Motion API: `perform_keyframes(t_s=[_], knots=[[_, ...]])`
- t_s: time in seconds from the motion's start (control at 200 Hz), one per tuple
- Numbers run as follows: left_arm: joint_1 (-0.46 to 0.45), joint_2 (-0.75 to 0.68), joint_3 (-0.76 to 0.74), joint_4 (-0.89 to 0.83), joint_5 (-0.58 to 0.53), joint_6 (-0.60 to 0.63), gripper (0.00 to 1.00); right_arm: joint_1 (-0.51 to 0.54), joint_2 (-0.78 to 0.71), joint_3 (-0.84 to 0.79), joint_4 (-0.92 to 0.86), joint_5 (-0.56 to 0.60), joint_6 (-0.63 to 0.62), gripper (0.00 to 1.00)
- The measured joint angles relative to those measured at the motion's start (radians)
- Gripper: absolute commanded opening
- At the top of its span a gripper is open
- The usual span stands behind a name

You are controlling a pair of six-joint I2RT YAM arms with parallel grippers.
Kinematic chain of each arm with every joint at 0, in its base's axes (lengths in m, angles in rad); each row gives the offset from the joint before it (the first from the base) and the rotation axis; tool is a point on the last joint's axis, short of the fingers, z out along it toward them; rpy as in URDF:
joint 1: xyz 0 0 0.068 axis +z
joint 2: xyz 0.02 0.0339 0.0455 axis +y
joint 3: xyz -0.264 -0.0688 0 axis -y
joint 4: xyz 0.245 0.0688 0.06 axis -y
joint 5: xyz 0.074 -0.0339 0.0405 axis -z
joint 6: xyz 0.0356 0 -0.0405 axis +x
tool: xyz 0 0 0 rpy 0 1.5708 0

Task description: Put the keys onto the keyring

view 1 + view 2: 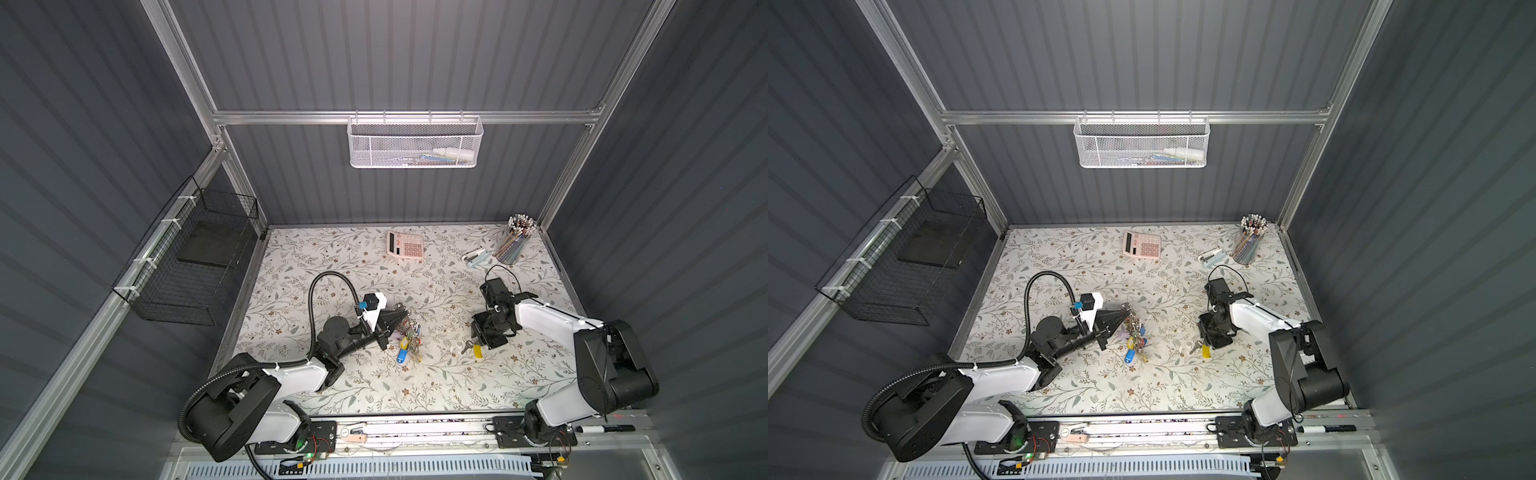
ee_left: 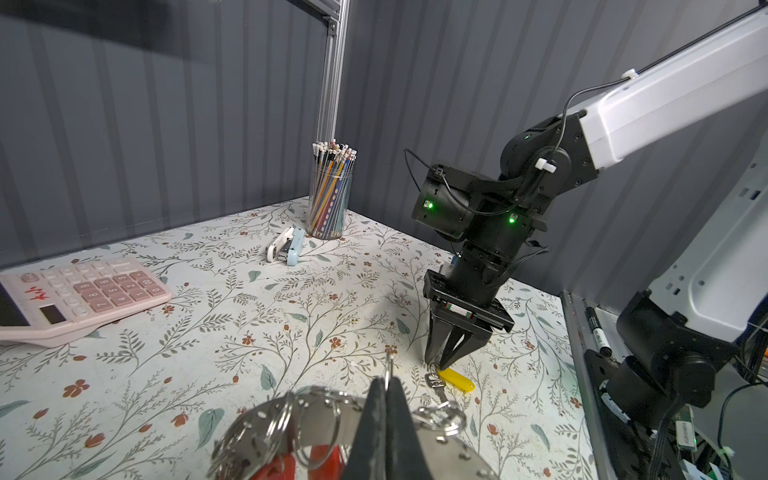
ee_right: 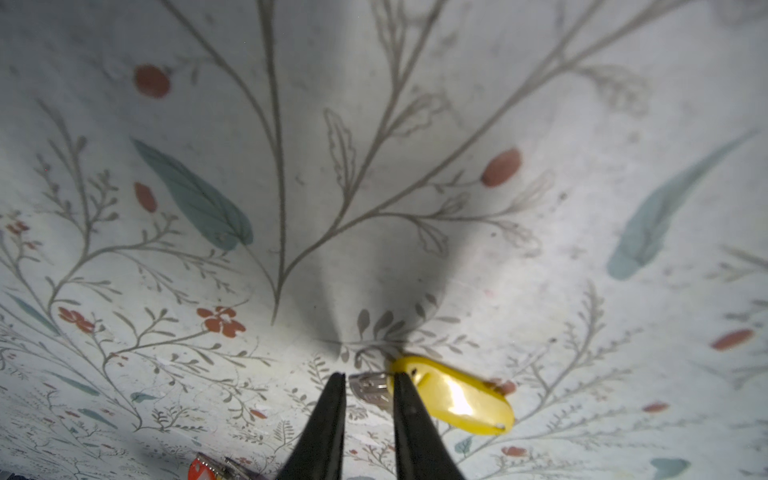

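The keyring (image 2: 449, 451), a big flat silver ring hung with split rings, keys and red and blue tags, hangs above mid-table in both top views (image 1: 409, 334) (image 1: 1136, 338). My left gripper (image 2: 388, 384) (image 1: 402, 314) is shut on one small split ring (image 2: 388, 363) standing up from it. The loose key (image 3: 370, 390) with its yellow tag (image 3: 453, 399) (image 1: 478, 351) lies flat on the table to the right. My right gripper (image 3: 370, 380) (image 2: 437, 363) (image 1: 1202, 343) is down at the table, jaws slightly apart astride the key's silver head. A sliver of gap shows on one side.
A pink calculator (image 1: 405, 245) sits at the back. A cup of pencils (image 1: 515, 241) and a stapler (image 1: 476, 255) stand back right. A black wire basket (image 1: 195, 257) hangs on the left wall. A marker (image 1: 604, 428) lies on the front rail.
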Motion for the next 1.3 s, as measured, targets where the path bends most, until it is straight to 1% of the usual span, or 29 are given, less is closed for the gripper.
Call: perform_keyframes(t_s=[0.08, 0.205, 0.3, 0.57, 0.83, 1.005, 1.14, 1.3], knots=[[0.0, 0.0, 0.0, 0.0, 0.0, 0.0, 0.0, -0.001, 0.0, 0.0, -0.001, 0.0, 0.0, 0.21], [0.0, 0.0, 0.0, 0.0, 0.0, 0.0, 0.0, -0.001, 0.0, 0.0, 0.0, -0.001, 0.0, 0.2], [0.0, 0.0, 0.0, 0.0, 0.0, 0.0, 0.0, -0.001, 0.0, -0.006, 0.002, -0.002, 0.001, 0.17], [0.0, 0.0, 0.0, 0.0, 0.0, 0.0, 0.0, -0.001, 0.0, -0.011, 0.001, -0.003, 0.0, 0.15], [0.0, 0.0, 0.0, 0.0, 0.0, 0.0, 0.0, -0.003, -0.001, -0.018, 0.009, -0.011, 0.0, 0.08], [0.0, 0.0, 0.0, 0.0, 0.0, 0.0, 0.0, -0.003, -0.003, -0.022, 0.023, -0.016, -0.004, 0.0], [0.0, 0.0, 0.0, 0.0, 0.0, 0.0, 0.0, -0.003, -0.015, -0.031, 0.028, -0.019, -0.013, 0.0], [0.0, 0.0, 0.0, 0.0, 0.0, 0.0, 0.0, -0.003, -0.063, -0.047, 0.037, -0.016, -0.033, 0.0]])
